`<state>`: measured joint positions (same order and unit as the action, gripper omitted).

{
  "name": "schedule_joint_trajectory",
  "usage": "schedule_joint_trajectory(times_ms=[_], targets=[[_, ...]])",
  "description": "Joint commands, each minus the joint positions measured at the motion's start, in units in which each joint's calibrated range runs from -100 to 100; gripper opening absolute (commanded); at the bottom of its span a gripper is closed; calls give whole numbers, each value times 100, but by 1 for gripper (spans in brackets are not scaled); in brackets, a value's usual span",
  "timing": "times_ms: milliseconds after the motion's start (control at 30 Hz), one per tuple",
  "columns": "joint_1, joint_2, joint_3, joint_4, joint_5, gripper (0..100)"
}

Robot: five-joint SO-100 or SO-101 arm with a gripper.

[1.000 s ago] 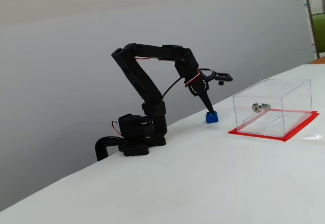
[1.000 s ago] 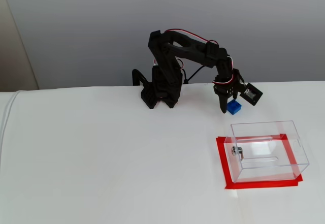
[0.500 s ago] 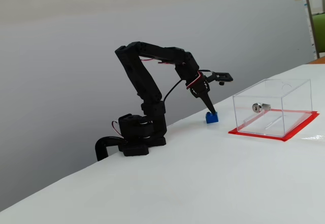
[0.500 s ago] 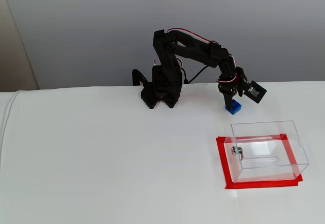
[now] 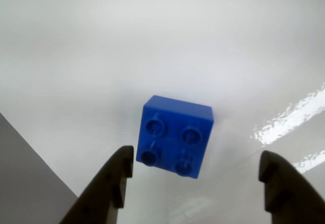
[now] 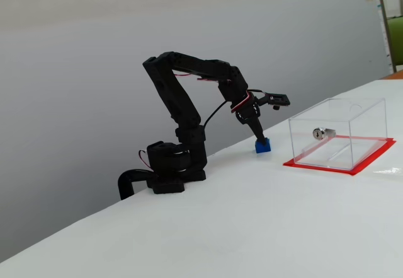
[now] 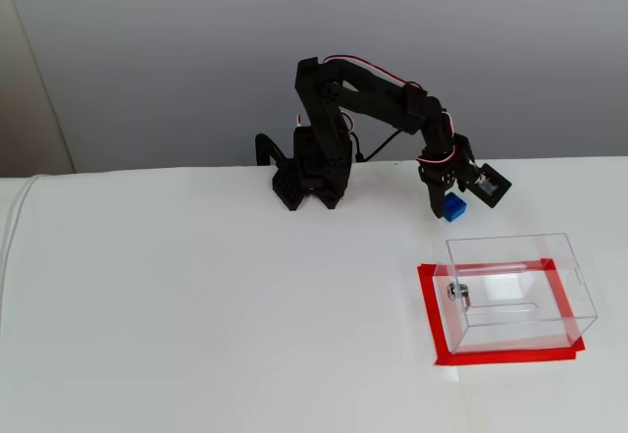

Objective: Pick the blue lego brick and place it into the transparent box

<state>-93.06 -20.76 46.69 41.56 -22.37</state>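
A white tabletop (image 7: 196, 305) carries everything, with a grey wall (image 6: 75, 70) behind it. The black arm (image 7: 324, 129) stands on its base near the back edge of the tabletop and bends over and down toward the right in both fixed views. The clear box (image 7: 515, 291) sits on a red base sheet (image 7: 429, 315) to the right of the arm in both fixed views, its see-through walls upright, and a small silver lock part (image 7: 457, 294) shows on one wall. The hand (image 5: 193, 170) is spread wide: in the wrist view its two dark fingers (image 5: 114, 183) stand well apart at the lower edge, one at each side, with the blue brick (image 5: 175, 136) just ahead of the gap between them and the left finger close beside its lower left corner; whether they touch cannot be told. The blue brick rests on the tabletop with four studs facing up, outside the clear box and near the side of it that faces the arm. In a fixed view the hand (image 6: 258, 134) points down just over the blue brick (image 6: 262, 145).
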Motion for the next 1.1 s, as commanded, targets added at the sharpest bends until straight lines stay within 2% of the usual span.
schedule_joint_trajectory(times_ms=[0,300,767,1067], targets=[[45,-41,-22,-5,-54,28],[45,-24,-22,326,-54,28],[67,349,-112,239,-59,28],[30,595,-112,-553,-54,28]])
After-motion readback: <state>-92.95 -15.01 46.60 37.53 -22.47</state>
